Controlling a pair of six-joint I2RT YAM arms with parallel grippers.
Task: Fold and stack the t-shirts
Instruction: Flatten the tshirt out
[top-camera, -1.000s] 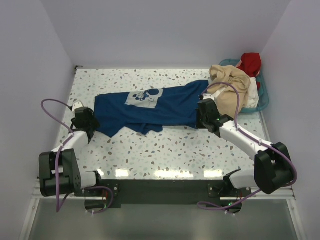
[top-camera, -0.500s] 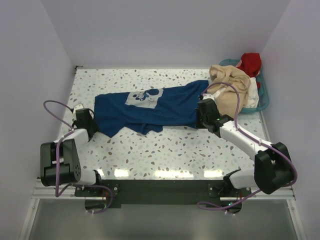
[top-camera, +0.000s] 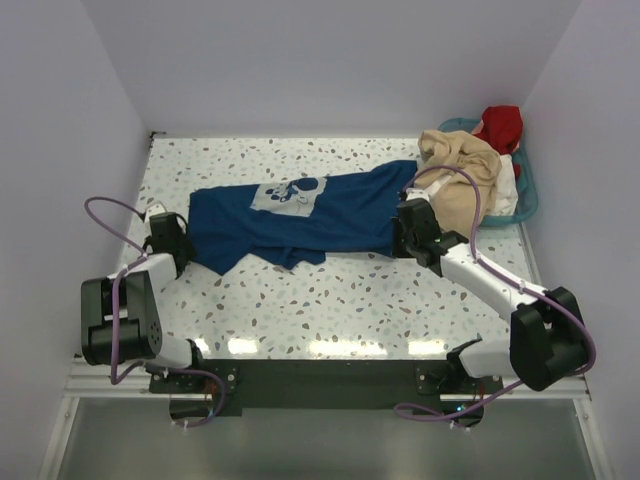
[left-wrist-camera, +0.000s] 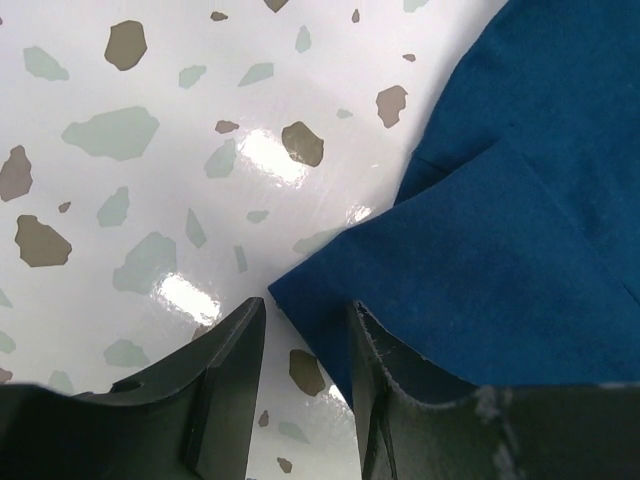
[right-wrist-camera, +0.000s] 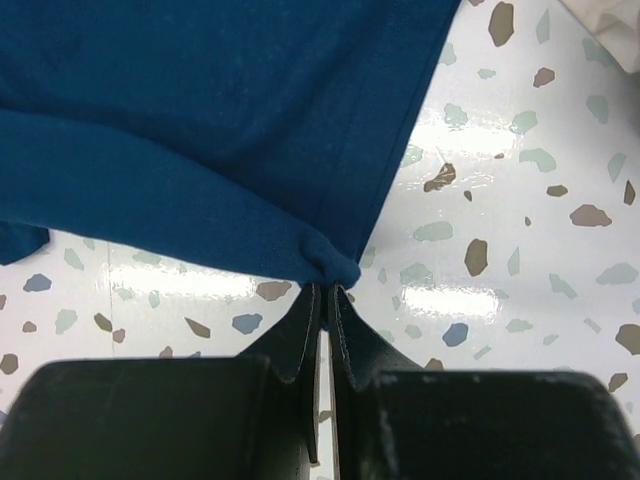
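A dark navy t-shirt with a white print lies spread across the speckled table. My right gripper is shut on its right hem corner, which bunches at the fingertips. My left gripper is open at the shirt's left corner; that corner lies between the jaws, with one finger over the cloth. A beige t-shirt, a red one and a white one are piled at the back right.
A teal basket holds the piled shirts at the back right corner. Walls close in on the left, back and right. A purple cable loops beside the left arm.
My left gripper has moved slightly down toward the shirt's left corner. The right gripper and the shirt have barely moved.
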